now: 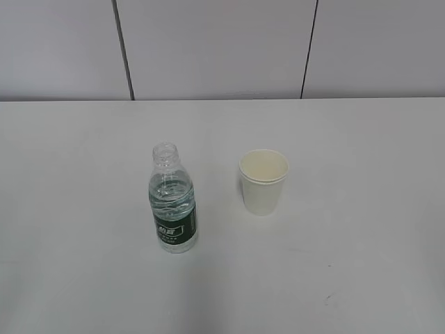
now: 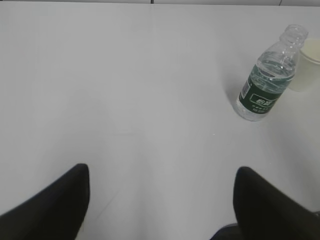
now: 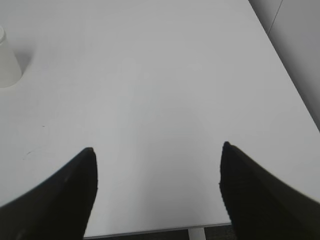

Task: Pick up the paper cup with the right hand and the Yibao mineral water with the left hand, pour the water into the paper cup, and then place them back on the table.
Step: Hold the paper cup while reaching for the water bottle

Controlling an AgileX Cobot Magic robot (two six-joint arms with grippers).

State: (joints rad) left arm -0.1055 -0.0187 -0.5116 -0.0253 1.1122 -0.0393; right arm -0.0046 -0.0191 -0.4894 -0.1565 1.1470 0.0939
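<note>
The Yibao mineral water bottle stands upright and uncapped on the white table, left of centre. The white paper cup stands upright to its right, a short gap apart. Neither arm shows in the exterior view. In the left wrist view the left gripper is open and empty over bare table, with the bottle far off at the upper right and the cup behind it. In the right wrist view the right gripper is open and empty, with the cup far off at the left edge.
A grey panelled wall runs behind the table. The table's near edge and right edge show in the right wrist view, with a white leg below. A few dark specks mark the tabletop.
</note>
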